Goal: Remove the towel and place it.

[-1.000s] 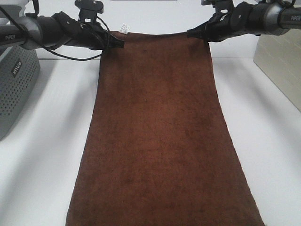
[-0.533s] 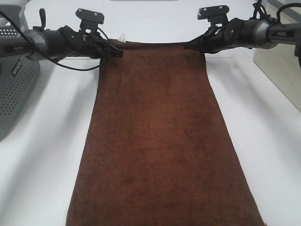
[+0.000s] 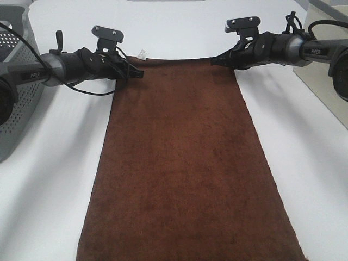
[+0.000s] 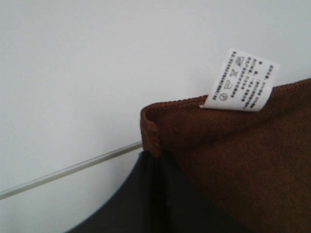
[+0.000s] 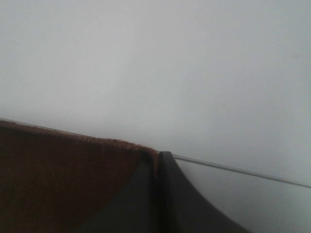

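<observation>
The towel, a long dark reddish-brown terry cloth, lies stretched down the middle of the white table, its near end running off the bottom of the exterior view. A small white tag sticks up at its far left corner and also shows in the left wrist view. My left gripper is shut on the far left corner. My right gripper is shut on the far right corner. Both hold the far edge low over the table.
A grey perforated basket stands at the left edge of the white table. A beige box sits at the right edge. Bare table lies on both sides of the towel.
Both grippers have lowered with the towel's far edge, so the cloth now lies flatter on the table.
</observation>
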You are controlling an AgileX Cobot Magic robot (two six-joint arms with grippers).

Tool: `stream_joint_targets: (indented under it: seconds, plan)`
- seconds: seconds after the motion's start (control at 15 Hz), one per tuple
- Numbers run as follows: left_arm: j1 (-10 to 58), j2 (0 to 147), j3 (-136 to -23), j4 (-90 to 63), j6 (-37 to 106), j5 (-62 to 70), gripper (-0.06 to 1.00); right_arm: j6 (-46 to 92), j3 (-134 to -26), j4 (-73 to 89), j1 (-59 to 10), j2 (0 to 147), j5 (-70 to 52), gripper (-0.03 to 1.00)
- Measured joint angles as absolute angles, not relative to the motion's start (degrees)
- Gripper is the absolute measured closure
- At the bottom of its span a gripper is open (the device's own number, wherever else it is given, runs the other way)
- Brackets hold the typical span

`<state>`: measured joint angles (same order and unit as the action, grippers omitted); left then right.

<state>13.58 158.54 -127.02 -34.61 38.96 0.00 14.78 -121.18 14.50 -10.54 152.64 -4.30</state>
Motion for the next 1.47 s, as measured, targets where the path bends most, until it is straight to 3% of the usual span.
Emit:
stream_joint_targets:
  seconds: [0.27, 0.4, 0.53, 0.67, 1.07, 1.27, 1.47]
  plan:
    - [13.58, 158.65, -127.14, -34.61, 38.96, -1.32, 0.89, 14.78, -121.35, 15.36, -10.54, 152.81, -4.30, 0.90]
    - [13.58, 158.65, -127.14, -34.61, 38.96, -1.72, 0.75, 14.61, -121.35, 15.76, -10.54, 153.09, -4.13, 0.69]
    - [13.58, 158.65, -127.14, -34.61, 38.96, -3.32, 0.54, 12.49, -121.35, 15.99, -10.54, 154.01, -3.67, 0.48]
    - [13.58, 158.65, -127.14, -34.61, 37.64, -5.10, 0.38, 11.29, -121.35, 15.99, -10.54, 154.35, -3.67, 0.38]
    - [13.58, 158.08, -127.14, -34.66, 35.12, -6.70, 0.33, 10.31, -121.35, 15.99, -9.22, 152.18, -8.88, 0.36]
    - [13.41, 149.60, -127.43, -33.86, 34.78, 3.50, 0.29, 10.31, -121.35, 16.04, -9.22, 141.46, -25.21, 0.36]
    - [12.78, 143.30, -127.60, -32.83, 31.46, 17.02, 0.15, 10.31, -121.35, 16.04, -9.22, 133.84, -37.07, 0.36]
